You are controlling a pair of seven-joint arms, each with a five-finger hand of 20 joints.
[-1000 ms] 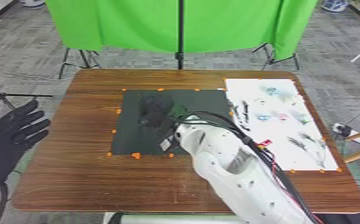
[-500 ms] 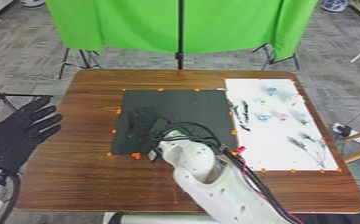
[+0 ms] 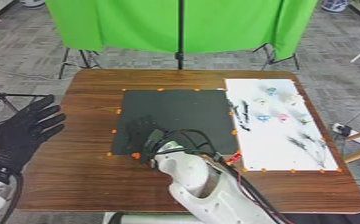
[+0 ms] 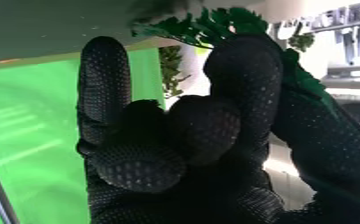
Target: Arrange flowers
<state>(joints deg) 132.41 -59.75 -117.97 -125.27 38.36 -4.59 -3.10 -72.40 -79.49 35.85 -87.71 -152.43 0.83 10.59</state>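
1. Black-gloved R hand (image 3: 143,129) is over the near L part of our dk. mat (image 3: 185,105); we're gripping a grn. leafy sprig (image 4: 239,21) betw. thumb & finger.
2. Our L hand (image 3: 18,131) is open, fingers spread, at the L edge of the tbl. (image 3: 79,165)
3. Blue flower (image 3: 264,118) & pink flower (image 3: 282,117) lie on our wht. board (image 3: 261,145), R of the mat, w/ thin stems (image 3: 317,149) nearer us.

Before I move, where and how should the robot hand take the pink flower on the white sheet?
Probably best by the bloom of the pink flower, from above, pinching its near and far sides. It lies low on the white sheet, and the blue flower sits close on its left. I can't make out a stem.
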